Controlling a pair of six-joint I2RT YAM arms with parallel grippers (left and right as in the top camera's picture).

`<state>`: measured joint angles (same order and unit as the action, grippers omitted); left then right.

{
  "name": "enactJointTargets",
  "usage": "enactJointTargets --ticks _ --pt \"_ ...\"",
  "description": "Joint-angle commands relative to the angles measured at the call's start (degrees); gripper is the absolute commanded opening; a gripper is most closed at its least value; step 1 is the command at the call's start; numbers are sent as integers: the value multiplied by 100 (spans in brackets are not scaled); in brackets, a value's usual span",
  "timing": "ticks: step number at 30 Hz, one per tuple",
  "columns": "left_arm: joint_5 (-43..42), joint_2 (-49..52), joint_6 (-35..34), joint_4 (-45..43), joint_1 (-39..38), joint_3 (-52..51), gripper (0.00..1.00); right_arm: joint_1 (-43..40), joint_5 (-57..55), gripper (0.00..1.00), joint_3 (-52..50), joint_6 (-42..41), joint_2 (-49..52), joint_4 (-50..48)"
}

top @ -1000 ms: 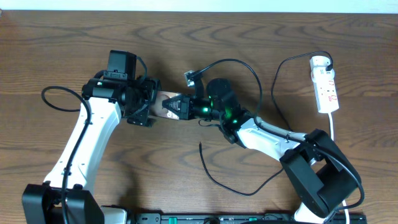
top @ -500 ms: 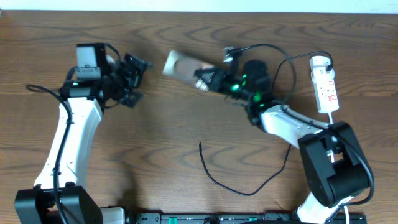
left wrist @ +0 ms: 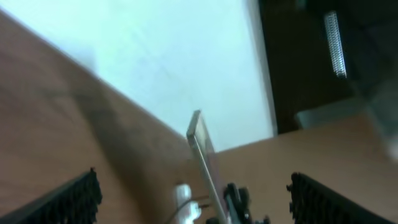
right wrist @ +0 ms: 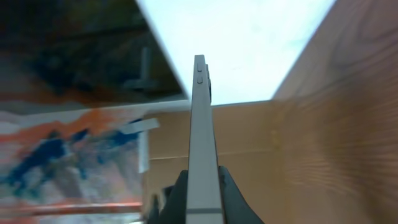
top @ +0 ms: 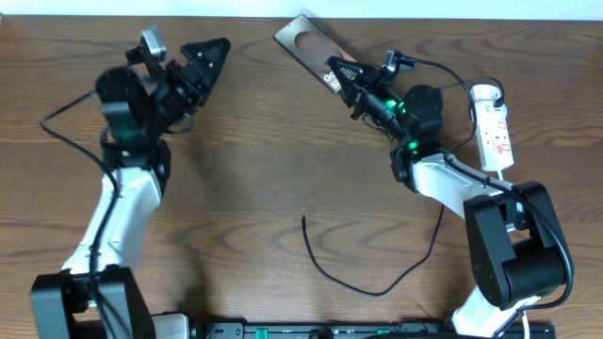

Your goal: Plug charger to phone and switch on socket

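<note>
- Wood table (top: 236, 188), white wall strip at the far edge; two arms, overhead plus wrist views.
- Change: a second ago both claws met mid-table around the phone (top: 306, 44). Now they are well apart.
- left gripper (top: 209, 55) has backed off to the far-left corner, fingers spread wide, holding nothing. Its wrist view shows both pads at the frame's bottom corners with a gap between them.
- right gripper (top: 345, 79) is pinched tight on the phone's near end and has carried it toward the far edge, tilted. The wrist view shows the phone (right wrist: 200, 137) edge-on between the fingers (right wrist: 177, 196).
- The phone looks lifted off the table, glossy face up, free end pointing far-left. Can't tell its height.
- charger (top: 304, 226) unmoved: thin black cable looping on the near-centre table, plug tip free and well apart from the phone.
- socket (top: 494, 132) at far right, untouched; switch state unreadable.
- Judgement: looks like a handover, or a reposition to the right arm. Plugging not started. The free left claw probably takes the phone's free end. Switch-on still pending.
</note>
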<state>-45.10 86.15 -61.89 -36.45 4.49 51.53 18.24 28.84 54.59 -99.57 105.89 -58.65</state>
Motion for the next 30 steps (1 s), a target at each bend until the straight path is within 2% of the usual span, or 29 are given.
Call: enactJointTargets --ticks 1,10,21,30 --pt "105 -72 -1178 -1091 22 -713 93 236 -42 1 92 -597 -24 -323" --pt "103 -74 -1655 -1388 26 -933 94 850 264 1 90 -227 -24 -28" --pt "275 -74 -1665 -1370 26 -933 93 1235 326 1 90 317 -24 490" --pt "444 -74 -1714 -713 20 -933 93 1497 286 1 90 588 -22 494"
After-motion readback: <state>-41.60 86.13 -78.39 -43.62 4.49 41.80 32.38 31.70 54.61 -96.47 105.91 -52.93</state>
